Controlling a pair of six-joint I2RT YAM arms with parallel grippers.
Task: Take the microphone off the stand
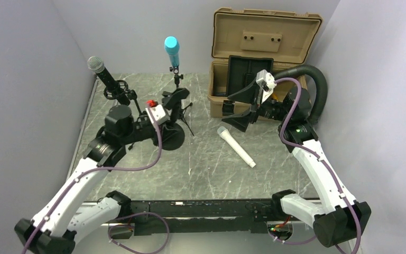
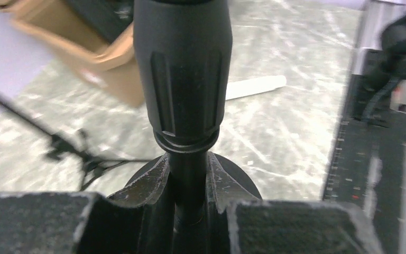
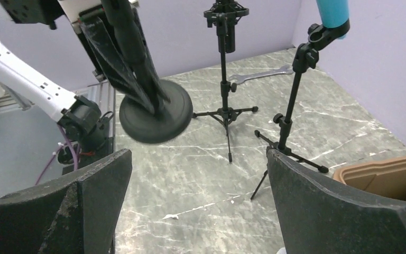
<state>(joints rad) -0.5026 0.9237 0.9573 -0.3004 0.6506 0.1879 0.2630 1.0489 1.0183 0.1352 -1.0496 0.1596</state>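
A white microphone [image 1: 236, 147] lies loose on the marble table [image 1: 211, 174], just below and left of my right gripper [image 1: 239, 109], which hangs open over it with nothing between its fingers [image 3: 84, 206]. My left gripper [image 1: 175, 100] is shut on the black pole [image 2: 189, 174] of the round-based stand [image 1: 169, 136], just under the pole's thick ribbed sleeve [image 2: 182, 69]. The white microphone [image 2: 256, 86] shows behind that sleeve in the left wrist view. In the right wrist view the stand's base [image 3: 156, 114] appears tilted, wholly off the table.
A blue microphone [image 1: 172, 48] sits on a small tripod [image 3: 291, 106] at the back. A black microphone with a silver grille [image 1: 99, 69] is on another stand at the left. An open tan case [image 1: 259, 58] and a black hose [image 1: 317, 84] fill the back right.
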